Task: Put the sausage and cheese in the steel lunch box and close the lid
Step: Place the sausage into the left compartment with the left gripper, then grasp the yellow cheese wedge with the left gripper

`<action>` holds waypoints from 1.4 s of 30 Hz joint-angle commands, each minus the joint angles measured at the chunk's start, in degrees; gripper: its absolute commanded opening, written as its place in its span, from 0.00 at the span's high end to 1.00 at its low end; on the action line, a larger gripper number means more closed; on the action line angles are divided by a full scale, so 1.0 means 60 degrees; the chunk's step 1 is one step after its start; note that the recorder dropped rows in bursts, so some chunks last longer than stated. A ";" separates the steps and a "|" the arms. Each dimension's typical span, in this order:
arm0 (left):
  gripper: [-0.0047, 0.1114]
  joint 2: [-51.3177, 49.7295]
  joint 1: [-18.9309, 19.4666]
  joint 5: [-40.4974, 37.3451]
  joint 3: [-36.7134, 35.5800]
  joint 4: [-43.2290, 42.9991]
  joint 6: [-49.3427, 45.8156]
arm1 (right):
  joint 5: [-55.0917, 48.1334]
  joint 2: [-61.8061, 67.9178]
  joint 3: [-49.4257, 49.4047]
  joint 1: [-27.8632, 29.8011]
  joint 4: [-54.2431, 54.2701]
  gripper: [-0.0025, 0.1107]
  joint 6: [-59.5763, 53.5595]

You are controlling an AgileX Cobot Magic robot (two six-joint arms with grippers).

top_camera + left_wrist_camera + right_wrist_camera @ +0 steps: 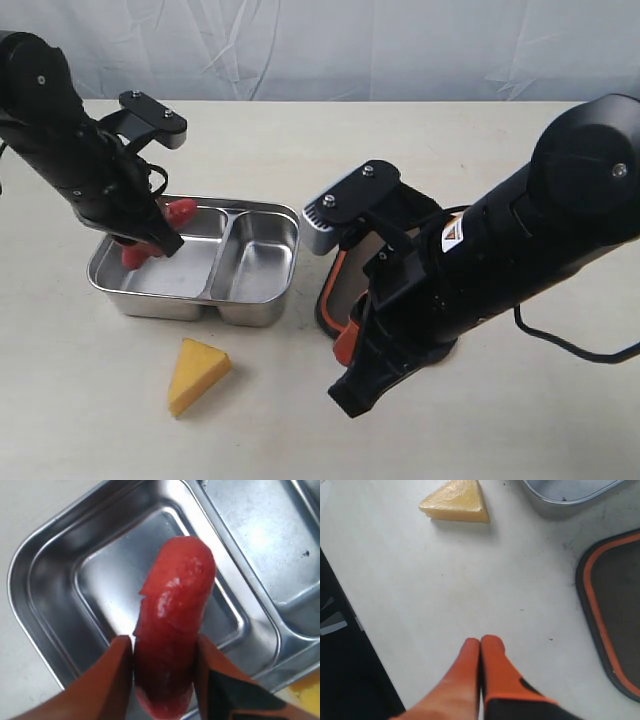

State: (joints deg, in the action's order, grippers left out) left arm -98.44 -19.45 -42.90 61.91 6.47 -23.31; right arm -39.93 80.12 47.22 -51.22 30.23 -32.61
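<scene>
Left gripper point(162, 642): jaws partly open and clamped on the sausage point(175, 610), one orange finger point(117, 680) pressed to each side of its lower half. Sausage glossy red, its rounded free end jutting well past the fingertips. It hangs over the larger, left-hand compartment of the steel lunch box point(250, 300); cannot tell whether the lower end touches the floor of the tray. Second compartment, right of the divider, holds nothing. Right gripper point(480, 642): the two orange fingertips pressed flat together, nothing between them, poised over bare table point(450, 130). The tips do not touch the surface. Cheese point(197, 375): yellow wedge lying flat on the table in front of the box, near it but apart, touched by neither gripper. Lid point(620, 615): dark, orange rim showing, flat on the table just right of the box, mostly hidden beneath the right arm in the exterior view.
</scene>
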 commanded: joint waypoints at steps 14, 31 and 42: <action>0.44 0.0501 -0.0027 -0.3701 0.0438 0.2335 0.0348 | -0.0155 -0.0081 -0.0012 -0.0033 -0.0053 0.99 -0.0001; 0.44 0.0639 -0.2241 -0.1061 -0.1258 0.1272 0.1745 | -0.0123 -0.0081 -0.0012 -0.0033 -0.0134 0.99 0.0022; 0.44 0.0639 -0.2400 -0.1343 -0.1294 0.0514 0.2642 | -0.0072 -0.0081 -0.0012 -0.0033 -0.0134 0.99 0.0021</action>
State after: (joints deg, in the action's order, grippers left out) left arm -95.14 -33.51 -50.48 54.57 9.55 -8.34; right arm -40.85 80.12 47.22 -51.22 29.90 -32.40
